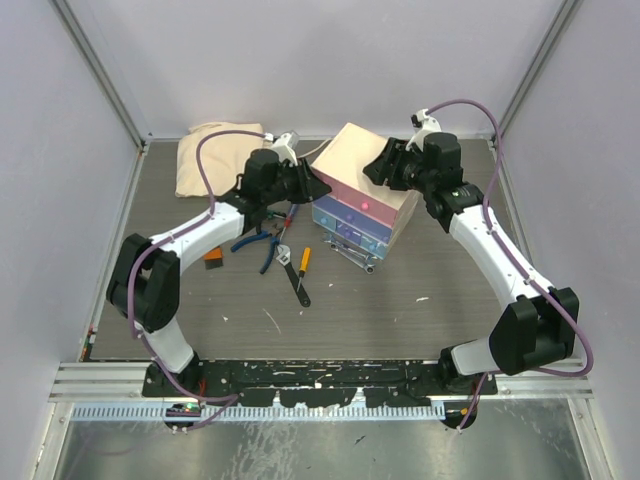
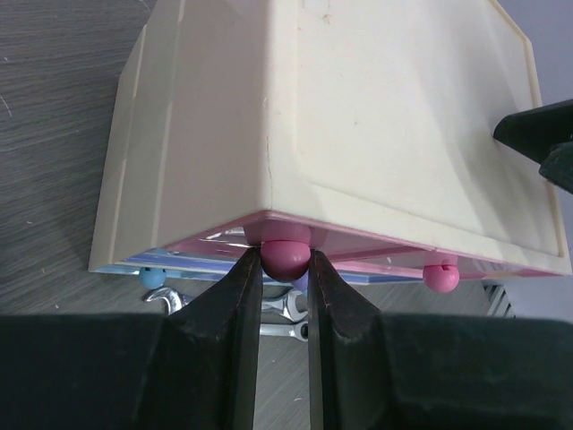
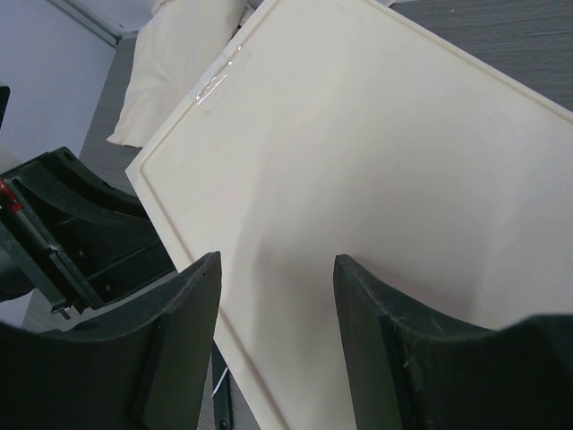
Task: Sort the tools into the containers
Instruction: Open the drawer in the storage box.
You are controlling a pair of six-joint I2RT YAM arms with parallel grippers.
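1. Pinching the pink knob [image 2: 285, 257], the left gripper [image 2: 285, 300] is seen closed on it
2. The right gripper [image 3: 276, 305] is held half open, empty, above the cream chest [image 3: 358, 161]
3. Tools [image 1: 268, 248] are scattered beside it

1. Cream chest [image 1: 352, 155]: box-shaped, set askew in the far half of the table, with its drawer fronts turned toward the near edge.
2. Pink drawer [image 1: 350, 200] on top (a round pink knob [image 2: 285, 257] sticks out of its front), blue drawer [image 1: 340, 220] beneath, light-blue drawer [image 1: 352, 238] lowest.
3. Two silver spanners [image 1: 357, 260] lie on the table at the chest's foot.
4. Blue-handled pliers [image 1: 255, 243], orange-handled screwdriver [image 1: 305, 260] and black-handled wrench [image 1: 295, 278] lie close together left of the chest, near the table's middle.
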